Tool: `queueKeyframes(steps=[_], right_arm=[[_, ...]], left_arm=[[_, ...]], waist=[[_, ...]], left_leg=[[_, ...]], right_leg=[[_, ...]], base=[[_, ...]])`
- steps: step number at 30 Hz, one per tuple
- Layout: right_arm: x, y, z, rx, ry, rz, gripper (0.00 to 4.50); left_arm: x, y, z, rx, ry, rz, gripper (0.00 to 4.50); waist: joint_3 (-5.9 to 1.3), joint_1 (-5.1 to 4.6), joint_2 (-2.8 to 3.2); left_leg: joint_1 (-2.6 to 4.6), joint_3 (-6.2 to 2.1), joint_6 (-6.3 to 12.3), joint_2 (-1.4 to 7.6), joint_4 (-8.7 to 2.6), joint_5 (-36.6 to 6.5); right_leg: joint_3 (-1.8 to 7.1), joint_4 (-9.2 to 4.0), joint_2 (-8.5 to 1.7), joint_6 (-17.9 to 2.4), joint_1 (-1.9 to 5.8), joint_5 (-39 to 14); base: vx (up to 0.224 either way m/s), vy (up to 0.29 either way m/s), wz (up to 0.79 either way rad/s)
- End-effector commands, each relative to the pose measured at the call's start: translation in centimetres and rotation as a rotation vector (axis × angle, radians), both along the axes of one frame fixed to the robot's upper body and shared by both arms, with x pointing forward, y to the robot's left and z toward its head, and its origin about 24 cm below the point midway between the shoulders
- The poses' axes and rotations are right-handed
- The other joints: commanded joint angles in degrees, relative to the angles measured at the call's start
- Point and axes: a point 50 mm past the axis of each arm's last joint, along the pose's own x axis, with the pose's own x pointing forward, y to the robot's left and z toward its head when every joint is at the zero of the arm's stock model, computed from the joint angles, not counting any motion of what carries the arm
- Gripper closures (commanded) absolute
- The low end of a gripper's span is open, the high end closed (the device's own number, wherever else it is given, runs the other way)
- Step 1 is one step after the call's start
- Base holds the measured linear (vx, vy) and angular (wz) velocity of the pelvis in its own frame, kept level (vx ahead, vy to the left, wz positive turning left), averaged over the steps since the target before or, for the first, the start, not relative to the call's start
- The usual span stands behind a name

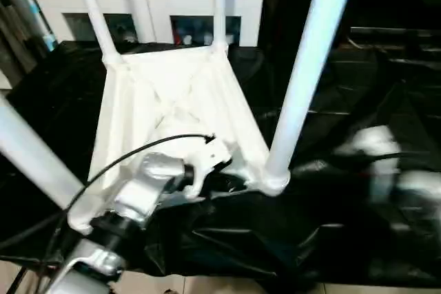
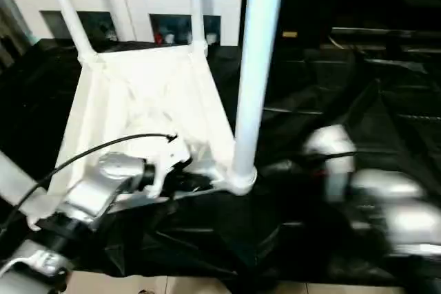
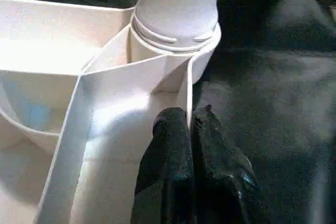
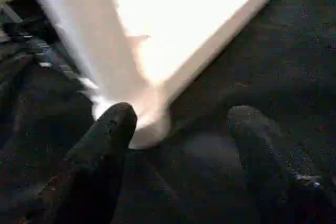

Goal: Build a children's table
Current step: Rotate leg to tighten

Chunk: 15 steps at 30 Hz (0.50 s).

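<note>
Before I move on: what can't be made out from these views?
- Right gripper: blurred in the eye views.
- Leg tops: cut off by the upper edge.
- Tabletop near edge: hidden by the left forearm.
- Left gripper shut on the tabletop's wall; the leg's seating depth is unclear.

White tabletop (image 1: 172, 94) w/ ribbed underside, white legs (image 1: 306, 67). Black cloth (image 1: 331, 225). White cabinet (image 1: 148, 1). Silver forearm (image 1: 141, 194), black cable (image 1: 124, 160). Left gripper (image 3: 191, 124) fingers black.

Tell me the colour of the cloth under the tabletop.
Black; the cloth shows best in the left eye view.
</note>
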Motion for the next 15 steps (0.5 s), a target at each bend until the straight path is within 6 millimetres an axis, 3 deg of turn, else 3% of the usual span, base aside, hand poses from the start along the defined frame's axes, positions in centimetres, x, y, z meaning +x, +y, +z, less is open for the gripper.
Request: queueKeyframes(steps=[1, 7, 9, 11, 12, 15], right_arm=[[0.1, -0.8, 0.5, 0.004, -0.034, -0.076, 1.33], [1.6, -0.2, -0.8, -0.029, -0.099, -0.318, 1.33], [1.6, 0.0, -0.9, -0.027, -0.103, -0.328, 1.33], [1.6, 1.3, -1.4, 0.003, -0.111, -0.349, 1.33], [1.6, 1.7, -1.6, 0.019, -0.111, -0.353, 1.33], [1.5, 2.4, -1.7, 0.041, -0.113, -0.37, 1.33]], left_arm=[[-0.8, -1.1, 0.8, -0.075, -0.008, -0.13, 4.5], [-1.7, -1.2, 1.2, -0.104, 0.016, -0.234, 4.5], [-1.8, -1.2, 1.2, -0.104, 0.021, -0.243, 4.5], [-2.0, -0.9, 1.0, -0.093, 0.023, -0.269, 4.5], [-2.1, -0.7, 1.0, -0.09, 0.026, -0.277, 4.5], [-2.0, -0.4, 1.0, -0.085, 0.014, -0.274, 4.5]], waist=[[-2.98, -0.01, -1.22], [-3.21, -0.05, -0.98], [-3.23, 0.14, -0.98], [-3.15, 0.3, -0.95], [-3.15, 0.26, -1.3], [-3.1, 0.36, -0.96]], left_leg=[[0.57, -1.46, 6.19, 3.28, -3.81, -8.0], [0.79, -1.3, 5.57, 3.19, -3.7, -5.8], [0.88, -1.25, 5.59, 3.25, -3.7, -5.5], [0.8, -1.22, 5.83, 3.19, -3.72, -5.2], [0.75, -1.2, 5.85, 3.18, -3.77, -5.5], [0.9, -1.22, 5.11, 3.26, -3.87, -6.3]], right_leg=[[2.01, -4.01, -3.13, -14.3, 2.65, -10.3], [1.94, -3.59, -2.99, -15.0, 2.38, -7.9], [2.0, -3.45, -2.94, -15.2, 2.43, -6.6], [2.02, -3.39, -2.93, -15.1, 2.43, -6.1], [2.01, -3.37, -2.99, -14.8, 2.47, -6.5], [2.09, -3.4, -3.03, -14.5, 2.4, -7.6]], base=[[0.0, 0.0, 0.0], [0.0, 0.0, 0.0], [0.0, 0.0, 0.0], [0.0, 0.0, 0.0], [0.0, 0.0, 0.0], [0.0, 0.0, 0.0]])
